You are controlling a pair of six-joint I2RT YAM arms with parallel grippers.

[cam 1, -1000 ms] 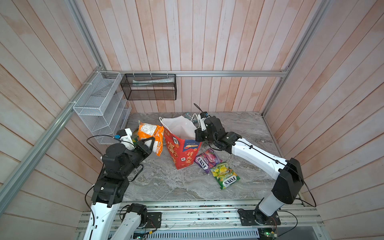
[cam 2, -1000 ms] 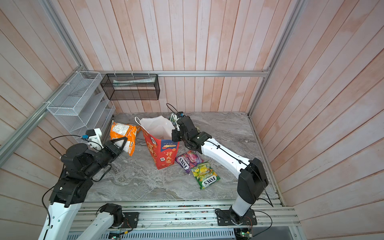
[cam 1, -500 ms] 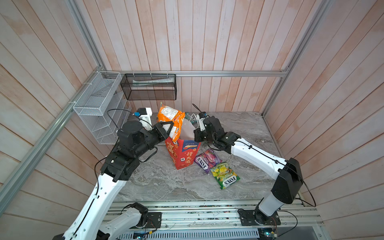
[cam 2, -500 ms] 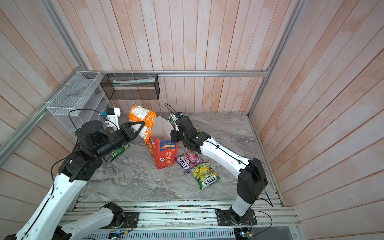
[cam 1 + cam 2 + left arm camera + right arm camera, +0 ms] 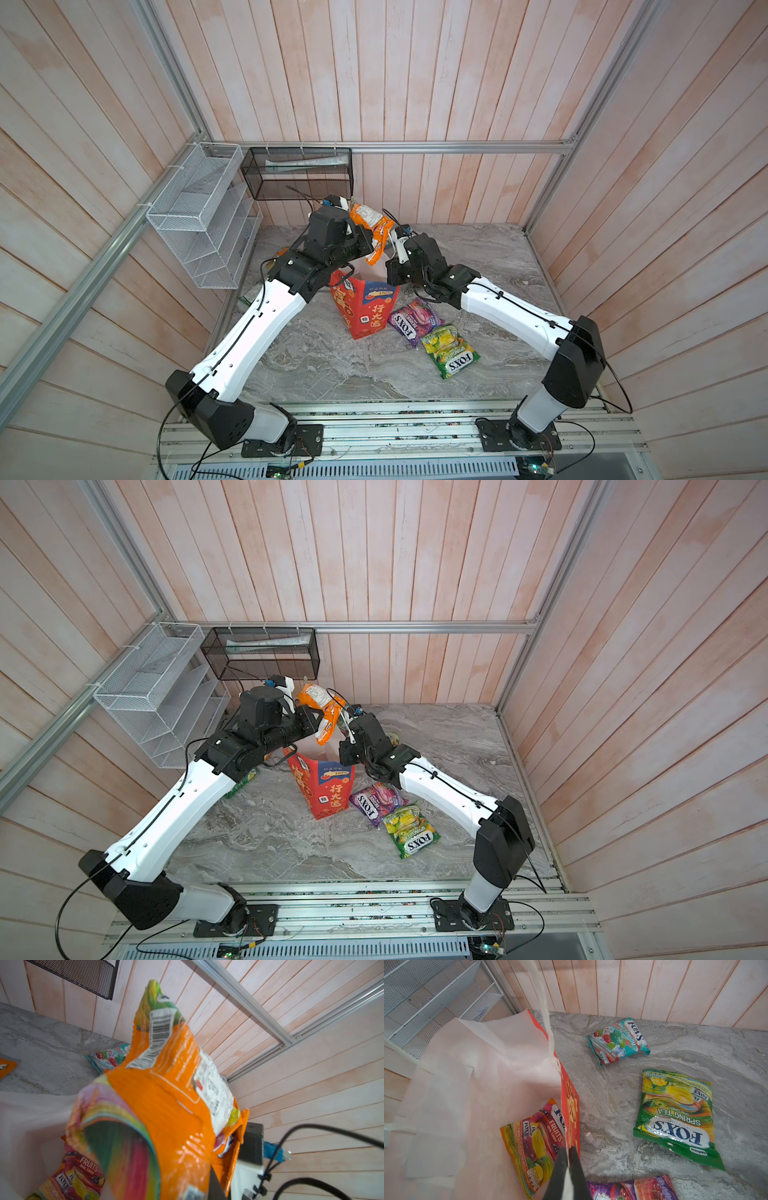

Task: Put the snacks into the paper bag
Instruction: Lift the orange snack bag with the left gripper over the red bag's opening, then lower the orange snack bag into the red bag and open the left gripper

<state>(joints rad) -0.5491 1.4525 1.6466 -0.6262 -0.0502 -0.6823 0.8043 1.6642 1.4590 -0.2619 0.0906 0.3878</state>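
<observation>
The red paper bag (image 5: 365, 309) (image 5: 328, 789) stands open mid-table, white inside (image 5: 467, 1088). My left gripper (image 5: 365, 246) (image 5: 316, 725) is shut on an orange snack pouch (image 5: 372, 230) (image 5: 325, 712) (image 5: 176, 1095), which hangs over the bag's mouth. My right gripper (image 5: 568, 1150) (image 5: 391, 266) is shut on the bag's right rim. One fruit pouch (image 5: 533, 1147) (image 5: 74, 1174) lies in the bag. On the table lie a purple pouch (image 5: 413, 322) (image 5: 631, 1188), a green pouch (image 5: 451, 353) (image 5: 675, 1118) and a teal pouch (image 5: 617, 1041) (image 5: 108, 1059).
A white wire rack (image 5: 199, 216) hangs on the left wall and a black mesh basket (image 5: 297, 174) on the back wall. Another green pouch (image 5: 241, 783) lies half under my left arm. An orange pouch corner (image 5: 6, 1066) shows on the marble table (image 5: 332, 365).
My left arm has risen and swung right from the table's left side, carrying the orange pouch to above the bag's mouth. The right gripper still holds the rim.
</observation>
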